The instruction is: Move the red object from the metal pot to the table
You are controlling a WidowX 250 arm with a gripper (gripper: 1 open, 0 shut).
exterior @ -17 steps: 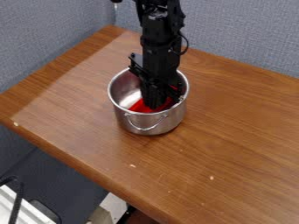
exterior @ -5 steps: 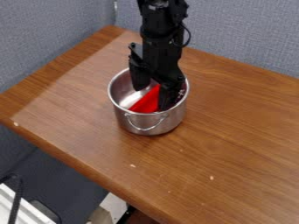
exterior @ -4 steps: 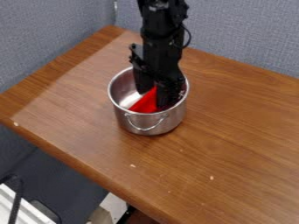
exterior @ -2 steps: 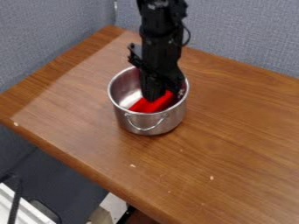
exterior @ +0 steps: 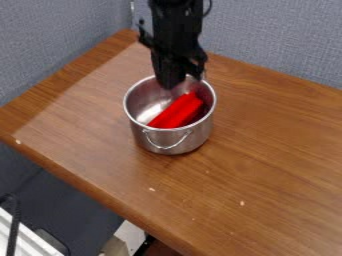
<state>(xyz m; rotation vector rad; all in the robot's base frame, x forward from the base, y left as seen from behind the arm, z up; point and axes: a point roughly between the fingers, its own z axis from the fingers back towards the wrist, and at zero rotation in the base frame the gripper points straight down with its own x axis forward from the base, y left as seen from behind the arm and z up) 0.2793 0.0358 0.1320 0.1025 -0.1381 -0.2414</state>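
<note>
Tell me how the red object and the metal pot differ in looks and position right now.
The red object is a bright red, long, blocky bar; the metal pot is round, shiny and silver-grey. The pot is the larger of the two, and the bar fits within it. The pot stands upright on the table, while the bar lies slanted inside the pot. Both have smooth surfaces.

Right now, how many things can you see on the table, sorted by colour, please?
Red: 1, the bar, lying inside the pot.
Silver: 1, the metal pot, standing on the table.
Total: 2 things.
</note>
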